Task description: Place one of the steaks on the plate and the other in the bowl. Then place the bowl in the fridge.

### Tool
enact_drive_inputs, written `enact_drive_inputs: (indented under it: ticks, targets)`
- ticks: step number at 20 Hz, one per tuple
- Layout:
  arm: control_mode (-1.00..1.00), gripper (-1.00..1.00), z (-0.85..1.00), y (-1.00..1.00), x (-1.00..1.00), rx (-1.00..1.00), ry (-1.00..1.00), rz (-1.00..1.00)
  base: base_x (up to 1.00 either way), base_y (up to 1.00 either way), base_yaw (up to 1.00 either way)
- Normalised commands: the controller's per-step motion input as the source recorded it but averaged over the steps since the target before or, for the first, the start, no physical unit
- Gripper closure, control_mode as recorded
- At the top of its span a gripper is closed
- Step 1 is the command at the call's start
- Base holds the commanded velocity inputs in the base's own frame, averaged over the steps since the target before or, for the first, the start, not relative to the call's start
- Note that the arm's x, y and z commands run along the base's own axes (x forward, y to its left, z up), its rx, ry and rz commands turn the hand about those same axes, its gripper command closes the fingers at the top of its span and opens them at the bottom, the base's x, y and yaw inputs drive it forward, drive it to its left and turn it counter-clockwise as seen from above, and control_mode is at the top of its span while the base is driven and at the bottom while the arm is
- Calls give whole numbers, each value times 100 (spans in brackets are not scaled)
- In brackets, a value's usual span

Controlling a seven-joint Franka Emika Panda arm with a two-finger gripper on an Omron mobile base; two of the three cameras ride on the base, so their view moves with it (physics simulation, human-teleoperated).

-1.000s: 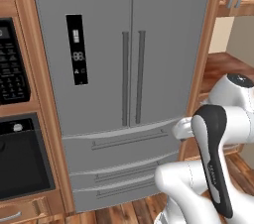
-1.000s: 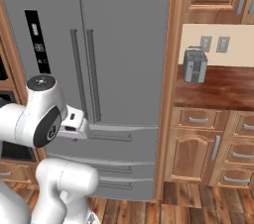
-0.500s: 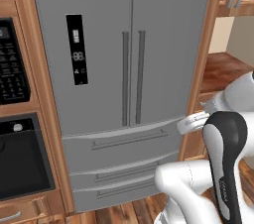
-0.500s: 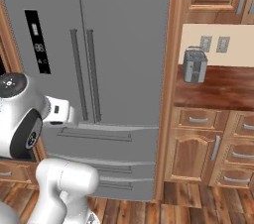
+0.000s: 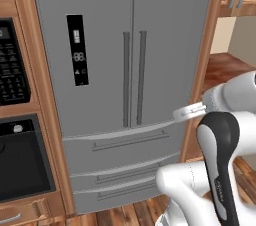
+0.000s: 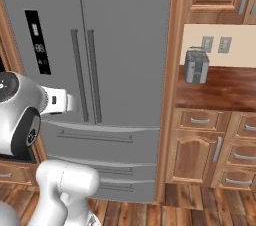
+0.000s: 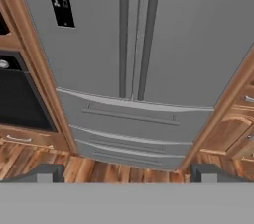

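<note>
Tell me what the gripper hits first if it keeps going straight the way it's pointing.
Most likely the fridge: the open gripper faces its closed doors, around the lower ends of the handles above the top drawer. Depth is unclear.

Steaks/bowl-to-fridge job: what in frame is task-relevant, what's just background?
Task-relevant:
- tall grey steel fridge, both doors shut, drawers shut
- claw, open, holding nothing, pointed at the fridge front

Background:
- black wall oven, left of the fridge
- small steel toaster on the wooden counter, right of the fridge
- wooden cabinets below that counter
</note>
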Motion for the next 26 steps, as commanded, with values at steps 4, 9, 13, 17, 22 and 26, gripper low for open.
enact_drive_inputs:
  ticks: [4, 9, 13, 17, 22, 26]
  targets:
    - [-100, -100, 0, 0, 41, 1, -9, 0, 0, 0, 0]
    - [-100, -100, 0, 0, 49, 8, -1, 0, 0, 0, 0]
    - [-100, -100, 0, -3, 55, 12, 0, 0, 0, 0, 0]
    - [-100, -100, 0, -1, 56, 18, 0, 0, 0, 0, 0]
    - [-100, -100, 0, 2, 62, 7, 0, -1, 0, 0, 0]
    - [-100, -100, 0, 1, 64, 0, 7, -5, 0, 0, 0]
